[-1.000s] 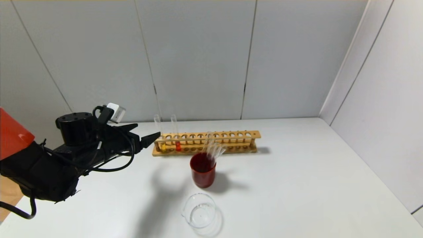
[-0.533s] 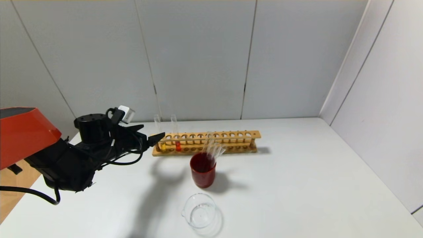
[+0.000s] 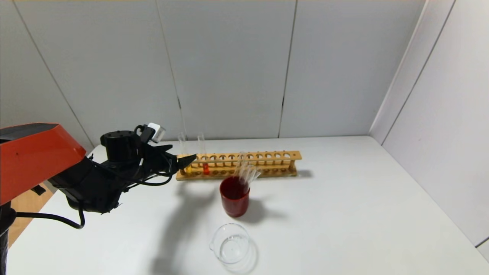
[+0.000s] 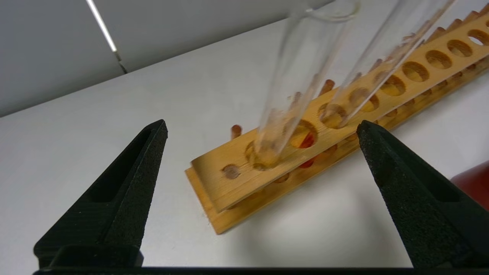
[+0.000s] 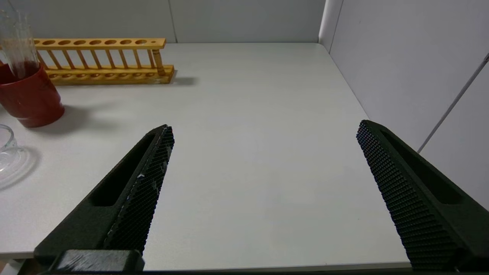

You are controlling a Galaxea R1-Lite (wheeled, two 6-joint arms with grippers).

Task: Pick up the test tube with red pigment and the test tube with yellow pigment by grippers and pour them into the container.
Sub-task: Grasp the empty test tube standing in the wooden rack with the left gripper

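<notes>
The test tube with yellow pigment (image 3: pixel 183 147) stands in the first hole at the left end of the wooden rack (image 3: pixel 252 165). The test tube with red pigment (image 3: pixel 201 147) stands two holes to its right. My left gripper (image 3: pixel 188 159) is open, its tips at the rack's left end, just before the yellow tube. In the left wrist view the gripper (image 4: pixel 261 123) frames the yellow tube (image 4: pixel 301 72), with the red tube (image 4: pixel 386 57) behind it. The glass container (image 3: pixel 230 243) sits near the front. My right gripper (image 5: pixel 265 125) is open and empty, out of the head view.
A dark-red cup (image 3: pixel 234 196) with several clear tubes (image 3: pixel 247 172) stands between the rack and the container. The cup (image 5: pixel 30 99) and the rack (image 5: pixel 107 61) also show in the right wrist view. Grey walls close the back and right sides.
My left arm has moved forward and to the right, bringing its open gripper up to the rack's left end. Nothing else has moved.
</notes>
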